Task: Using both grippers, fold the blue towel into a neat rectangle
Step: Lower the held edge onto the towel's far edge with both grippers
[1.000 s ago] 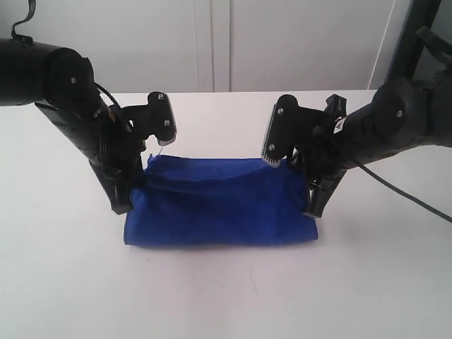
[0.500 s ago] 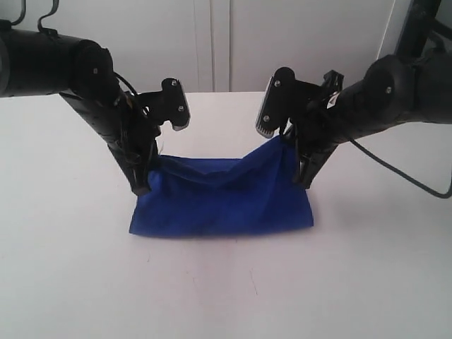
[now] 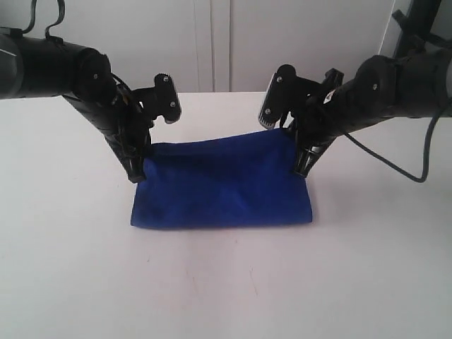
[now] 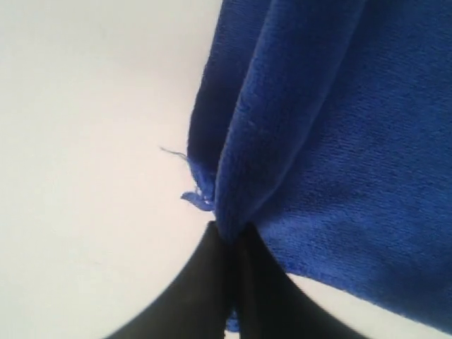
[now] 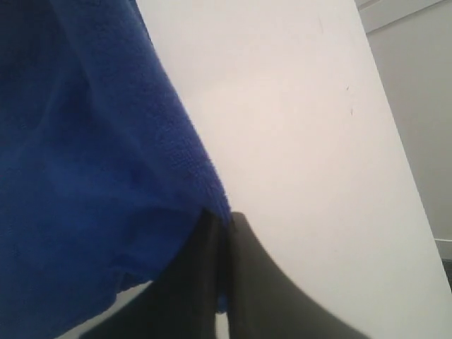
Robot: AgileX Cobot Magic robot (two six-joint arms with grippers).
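Observation:
The blue towel (image 3: 222,183) hangs stretched between my two grippers, its lower edge resting on the white table (image 3: 226,282). My left gripper (image 3: 138,173) is shut on the towel's upper left corner; in the left wrist view the cloth (image 4: 332,127) bunches into the closed black fingers (image 4: 212,275) of that gripper (image 4: 227,233). My right gripper (image 3: 302,168) is shut on the upper right corner; in the right wrist view the towel (image 5: 78,176) runs down between the pinched fingers (image 5: 261,282) of that gripper (image 5: 224,220). The top edge is pulled nearly straight.
Pale cabinet doors (image 3: 212,42) stand behind the table's far edge. A black cable (image 3: 395,166) trails from the right arm over the table. A dark frame (image 3: 413,21) rises at the back right.
Both grippers have moved toward the far side with the towel's corners. The sagging top edge has been drawn taut and the cloth now stands as a flat sheet.

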